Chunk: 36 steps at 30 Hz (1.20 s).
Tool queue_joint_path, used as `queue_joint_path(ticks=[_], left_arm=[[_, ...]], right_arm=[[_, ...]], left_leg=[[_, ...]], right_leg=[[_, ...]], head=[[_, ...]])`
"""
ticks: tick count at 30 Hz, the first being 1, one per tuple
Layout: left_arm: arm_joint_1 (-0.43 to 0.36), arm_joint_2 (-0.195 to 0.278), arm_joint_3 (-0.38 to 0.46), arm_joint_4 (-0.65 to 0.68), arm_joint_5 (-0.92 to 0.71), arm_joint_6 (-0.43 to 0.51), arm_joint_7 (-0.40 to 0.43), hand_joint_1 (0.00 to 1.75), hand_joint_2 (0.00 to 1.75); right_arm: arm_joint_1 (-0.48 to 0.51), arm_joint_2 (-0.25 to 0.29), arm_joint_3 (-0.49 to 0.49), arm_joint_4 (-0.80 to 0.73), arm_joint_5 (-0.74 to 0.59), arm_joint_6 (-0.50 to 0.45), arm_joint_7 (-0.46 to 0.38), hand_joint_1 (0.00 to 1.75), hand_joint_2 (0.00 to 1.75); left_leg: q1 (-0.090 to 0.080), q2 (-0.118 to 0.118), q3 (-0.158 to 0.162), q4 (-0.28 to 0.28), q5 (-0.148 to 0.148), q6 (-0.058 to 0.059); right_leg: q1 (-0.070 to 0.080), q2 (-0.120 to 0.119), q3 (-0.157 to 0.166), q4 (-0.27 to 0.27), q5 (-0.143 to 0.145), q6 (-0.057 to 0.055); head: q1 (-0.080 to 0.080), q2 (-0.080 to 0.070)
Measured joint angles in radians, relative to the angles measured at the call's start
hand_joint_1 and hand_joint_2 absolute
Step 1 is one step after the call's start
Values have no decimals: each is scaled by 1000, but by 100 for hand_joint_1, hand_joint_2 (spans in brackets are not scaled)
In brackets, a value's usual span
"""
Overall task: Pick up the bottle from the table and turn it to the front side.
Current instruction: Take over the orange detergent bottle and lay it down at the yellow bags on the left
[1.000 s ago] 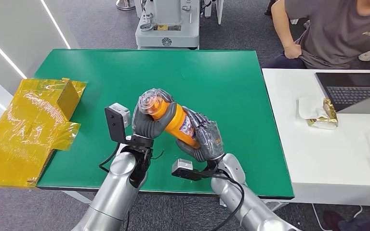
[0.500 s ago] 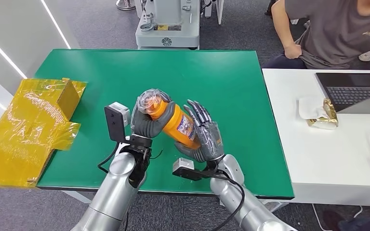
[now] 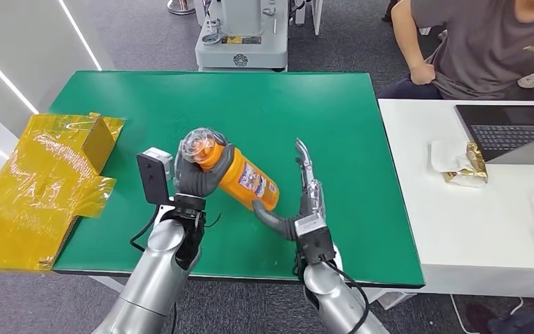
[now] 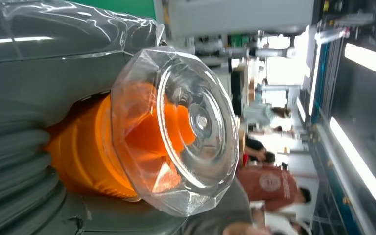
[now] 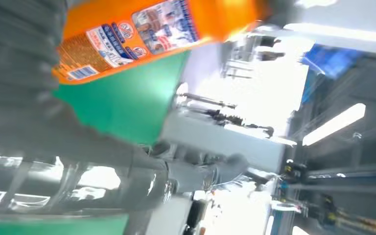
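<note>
An orange bottle (image 3: 240,179) with a clear faceted cap (image 3: 199,143) and a printed label hangs tilted above the green table (image 3: 320,111). My left hand (image 3: 196,177) grips it around the neck, just below the cap. In the left wrist view the clear cap (image 4: 186,129) and the orange neck (image 4: 85,147) sit against my grey fingers (image 4: 34,78). My right hand (image 3: 304,198) stands open to the right of the bottle's base, fingers stretched upward, thumb reaching under the base. The right wrist view has the bottle's label (image 5: 142,29) above the green table (image 5: 122,105).
A yellow plastic-wrapped box (image 3: 42,181) lies on the table's left edge. To the right stands a white table (image 3: 459,216) with a laptop (image 3: 514,132) and a wrapped packet (image 3: 462,163). A person (image 3: 487,42) sits behind it. A grey machine (image 3: 243,35) stands beyond the green table.
My right hand has let go of the bottle's lower body, opened and moved off to the right. My left hand has carried the bottle slightly left, still gripping its neck.
</note>
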Motion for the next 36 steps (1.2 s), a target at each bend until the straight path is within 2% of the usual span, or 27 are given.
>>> queue_joint_path(ticks=[3,10,13,18,25,36], left_arm=[[-3,17,17,0,-1,8,-6,175,175],[-4,29,33,0,-14,27,-6,175,175],[-13,63,71,-1,-63,85,-4,175,175],[-29,136,134,-18,-117,136,1,175,175],[-34,179,165,-31,-128,144,2,175,175],[-34,195,178,-31,-128,144,2,175,175]], right_arm=[[34,-15,21,-89,-20,20,-1,0,175],[61,-29,33,-170,-24,22,-1,0,175],[121,-46,40,-309,-21,-18,-1,0,175],[199,-59,41,-407,-22,-50,0,0,175],[239,-66,41,-456,-23,-50,0,0,175],[248,-69,41,-471,-23,-50,0,0,175]], left_leg=[[0,0,0,0,0,0],[0,0,0,0,0,0],[0,0,0,0,0,0],[0,0,0,-1,0,0],[0,0,0,-1,0,0],[0,0,0,-1,0,0]], right_leg=[[0,0,0,0,0,0],[0,0,0,0,0,0],[0,0,0,0,0,0],[0,0,0,0,-1,-1],[0,0,0,0,-1,-1],[0,0,0,0,-1,-1]], head=[[0,0],[0,0],[0,0],[0,0],[0,0],[0,0]])
